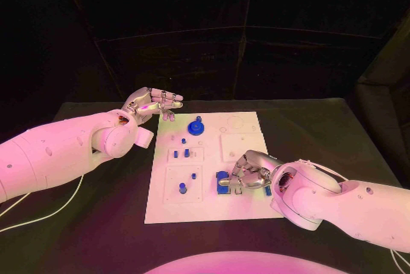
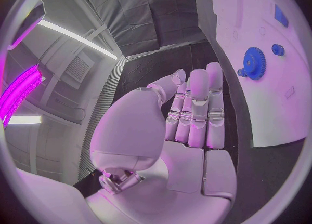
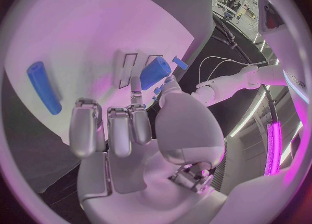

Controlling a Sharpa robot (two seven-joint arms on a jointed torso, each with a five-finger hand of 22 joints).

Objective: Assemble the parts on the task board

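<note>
The white task board (image 1: 247, 123) lies in the middle of the black table. A blue gear (image 1: 197, 128) stands near its far edge, and several small blue pegs (image 1: 182, 188) stand in its left column. My right hand (image 1: 249, 173) hovers over the board's near right part, fingers curled over blue parts (image 1: 224, 183). In the right wrist view its thumb and a finger pinch a short blue cylinder (image 3: 155, 71), and a longer blue rod (image 3: 43, 87) lies loose on the board. My left hand (image 1: 154, 103) hovers off the board's far left corner, fingers straight and holding nothing; the gear (image 2: 254, 63) lies to its right.
The black table (image 1: 102, 226) surrounds the board, with bare room on the left and at the front. A thin white cable (image 1: 47, 212) trails over the table near my left arm. Dark curtains close off the back.
</note>
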